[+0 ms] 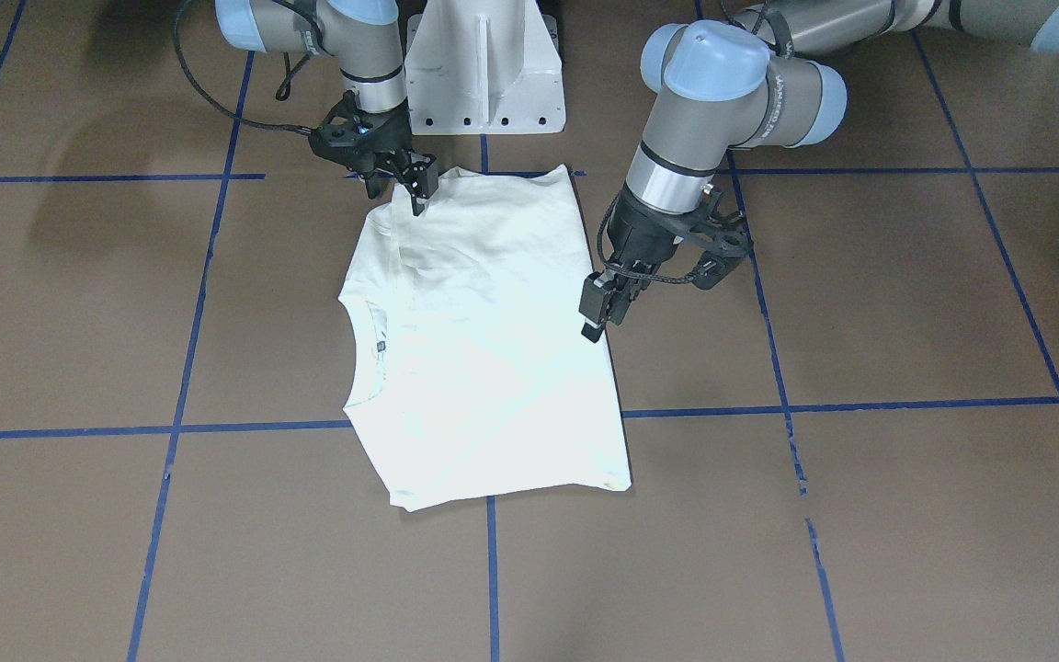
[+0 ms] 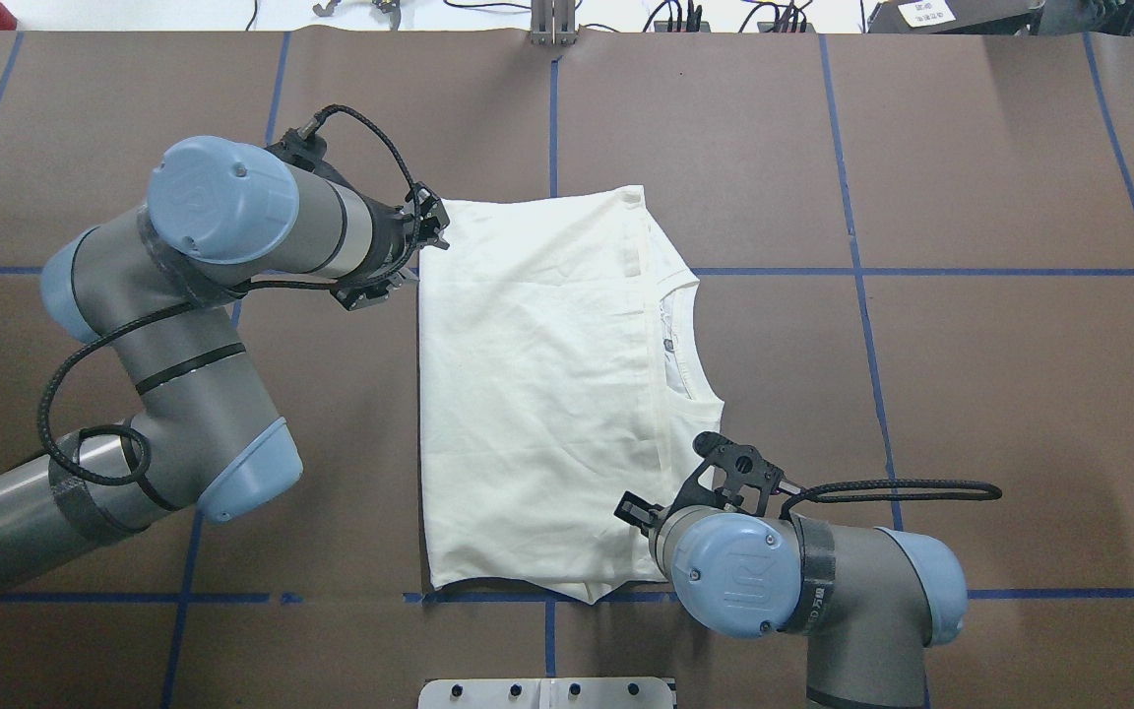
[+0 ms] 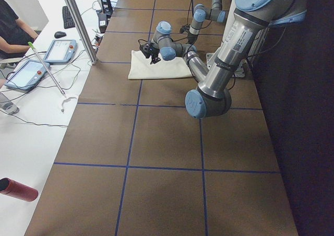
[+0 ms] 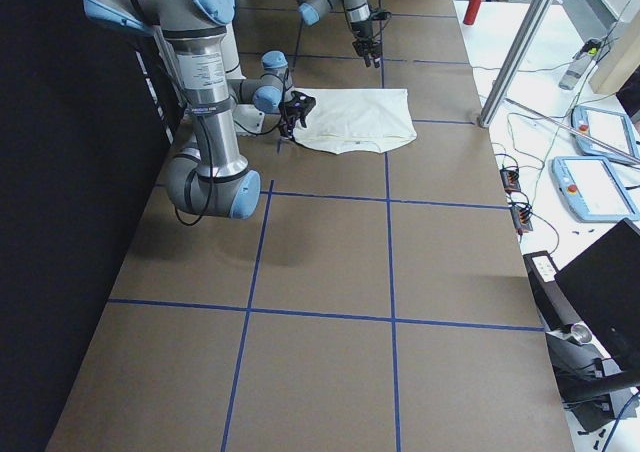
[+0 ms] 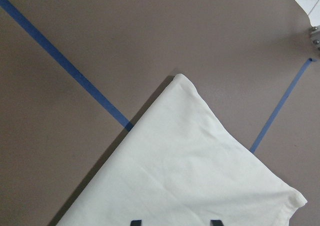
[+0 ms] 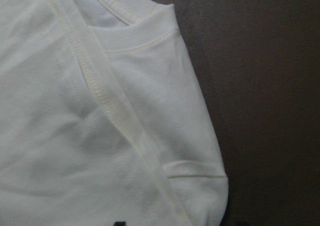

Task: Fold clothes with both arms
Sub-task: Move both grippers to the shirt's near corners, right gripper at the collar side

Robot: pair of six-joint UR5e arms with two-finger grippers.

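In the front view, the T-shirt point(image 1: 483, 349) lies on the table point(image 1: 860, 303), sleeves already tucked in, halving folds probably left; overhead, left gripper point(image 2: 424, 236) and right gripper point(image 2: 634, 512) hover at opposite corners; wrist views show the right spread wide, the left about half open, holding nothing

I see only one face of the shirt point(image 1: 483, 349); its underside lies against the table point(image 1: 860, 303), hidden. The label point(image 1: 381, 346) inside the shirt's collar is too small for me to read. Overhead, the right arm point(image 2: 734, 571) covers most of the right gripper point(image 1: 415, 188) at the shirt's corner. Each wrist camera crops its fingers at the bottom edge: only dark fingertips point(image 5: 134, 222), set apart, over the shirt. The left gripper point(image 1: 596, 317) isn't touching the shirt's edge.
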